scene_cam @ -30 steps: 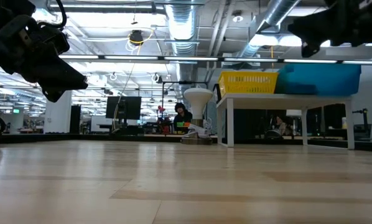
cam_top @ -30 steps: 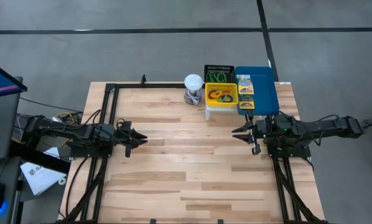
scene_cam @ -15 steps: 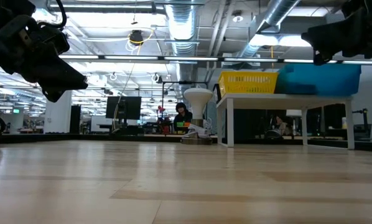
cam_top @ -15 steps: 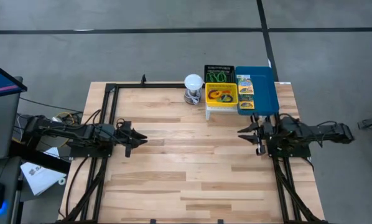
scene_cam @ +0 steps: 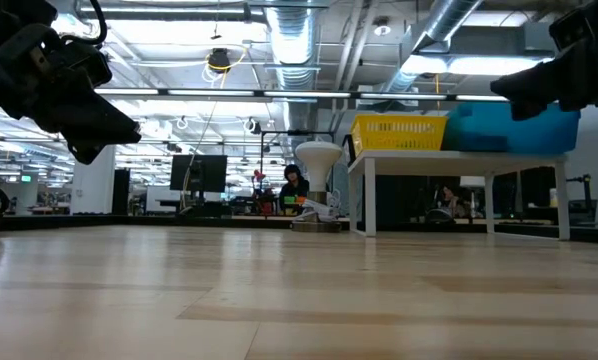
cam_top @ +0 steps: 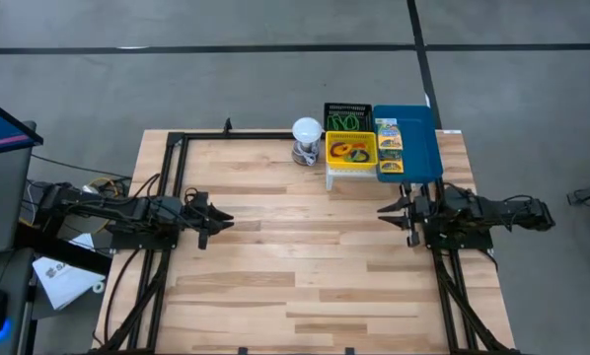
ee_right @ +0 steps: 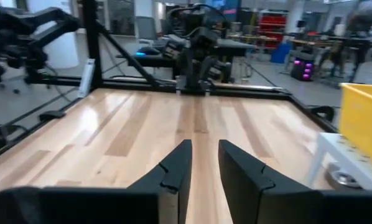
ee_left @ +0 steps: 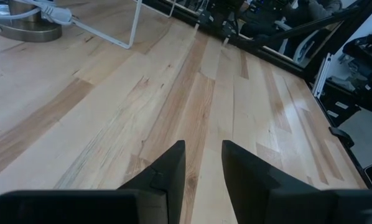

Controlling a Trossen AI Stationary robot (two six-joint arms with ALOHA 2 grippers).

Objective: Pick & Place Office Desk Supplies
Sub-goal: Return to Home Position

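Homing the arms looks to be the step in hand. The sorted goods sit at upper centre of the high view. The yellow bin (cam_top: 351,141) holds loops (cam_top: 351,152) and stands on the white perforated stand (cam_top: 349,178). The black mesh basket (cam_top: 346,107) is behind it. The blue tray (cam_top: 425,138) to its right carries printed packets (cam_top: 388,133). A white ball-topped object (cam_top: 306,130) stands just left of the stand.

The left claw (cam_top: 216,219) hangs over the counter (cam_top: 295,266) at left-middle. The right claw (cam_top: 386,210) mirrors it at right-middle, just below the tray's corner. In each wrist view the fingers stand a narrow gap apart, with nothing between.

To finish cleanly:
- Draw the right arm straight back from the stand.
- Hold height so no link clips the tray.
- Settle both arms level and symmetrical.
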